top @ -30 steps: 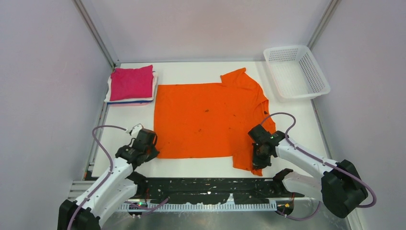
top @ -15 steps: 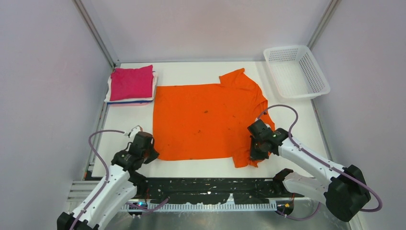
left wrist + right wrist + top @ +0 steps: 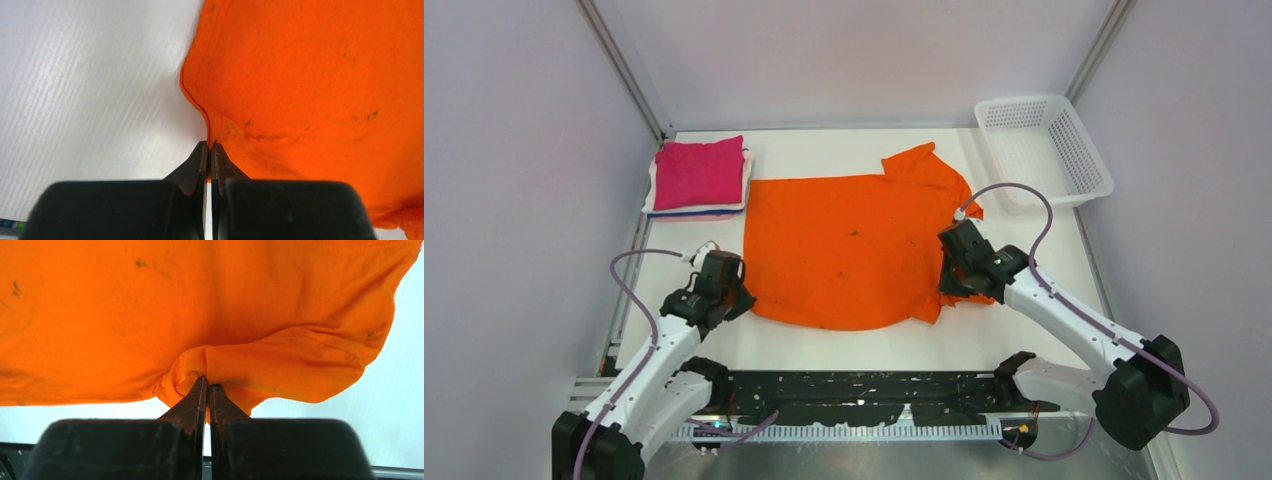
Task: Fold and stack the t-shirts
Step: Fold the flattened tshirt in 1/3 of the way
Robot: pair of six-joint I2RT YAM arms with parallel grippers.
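- A black strip runs along the near edge of the table, between the two arm bases.
- The left gripper sits near the table's near-left corner. Its jaws are pinched shut on the near-left corner of the orange shirt, gripping the hem right at the edge.
- In the left wrist view, the hem rises from the fingertips in a curve, with bare white table to its left.
- The right gripper is over the near-right part of the table, a little farther in than the left one. Its jaws are closed tight on a bunched fold of the same shirt, by the near sleeve.
- In the right wrist view, the cloth puckers at the tips and a loose flap hangs to the right.
- Between the two grippers the near hem sags in a curve; the rest of the shirt lies spread over the middle of the table, with dark specks on it, and its far sleeve points toward the far edge.
- At the far-left corner a folded pink shirt tops a neat stack, with white and blue cloth edges showing beneath it.
- At the far-right corner stands a white plastic basket, close beside the orange shirt.
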